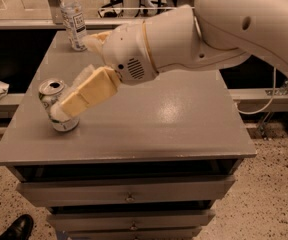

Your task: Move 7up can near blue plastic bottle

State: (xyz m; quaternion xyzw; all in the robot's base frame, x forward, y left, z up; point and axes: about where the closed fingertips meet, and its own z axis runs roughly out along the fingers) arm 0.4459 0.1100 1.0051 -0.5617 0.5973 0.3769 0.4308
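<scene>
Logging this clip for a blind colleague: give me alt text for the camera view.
The gripper is not yet at the 7up can, at the front left of a grey cabinet top. The blue plastic bottle stands upright at the far left edge, apart from the can.
</scene>
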